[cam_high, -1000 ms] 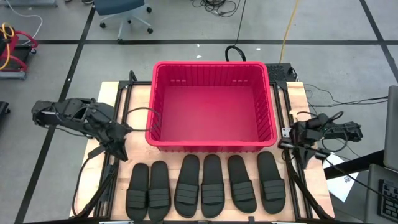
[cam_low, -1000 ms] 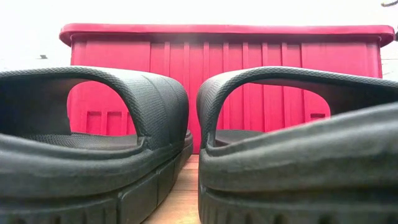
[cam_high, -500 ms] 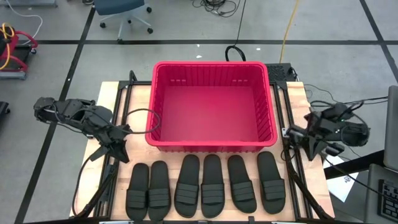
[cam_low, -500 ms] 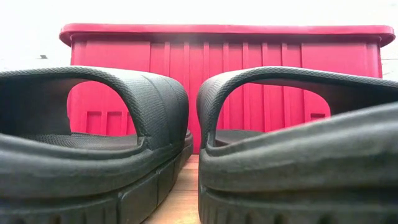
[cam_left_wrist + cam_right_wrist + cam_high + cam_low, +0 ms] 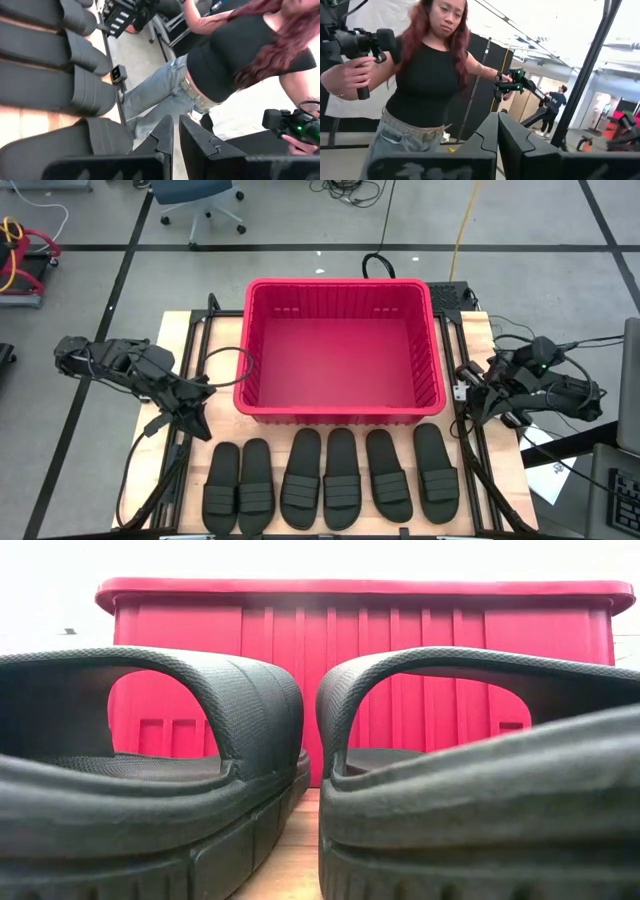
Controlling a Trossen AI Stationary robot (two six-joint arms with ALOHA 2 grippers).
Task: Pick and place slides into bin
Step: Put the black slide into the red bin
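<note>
Six black slides (image 5: 330, 480) lie sole down in a row along the table's near edge, just in front of the red bin (image 5: 255, 350). Two of them fill the low view (image 5: 150, 770), with the bin's ribbed wall (image 5: 360, 640) behind. My left gripper (image 5: 197, 423) hovers left of the bin, above and beyond the leftmost slide (image 5: 222, 485). It is shut and empty, and its wrist view (image 5: 175, 135) shows slides (image 5: 55, 80) ahead. My right gripper (image 5: 472, 395) is shut and empty at the bin's right, and also shows in its wrist view (image 5: 497, 130).
A person in a black top and jeans (image 5: 420, 85) stands beyond the table's near edge holding a handheld device. Black frame rails (image 5: 185, 370) run along both table sides beside the bin. Bare wood (image 5: 500, 470) shows right of the slides. An office chair (image 5: 195, 200) stands on the floor behind.
My right arm has swung and turned at the table's right edge, its wrist section going out toward the right while the gripper stays beside the bin's right wall. The slides and the bin have not moved.
</note>
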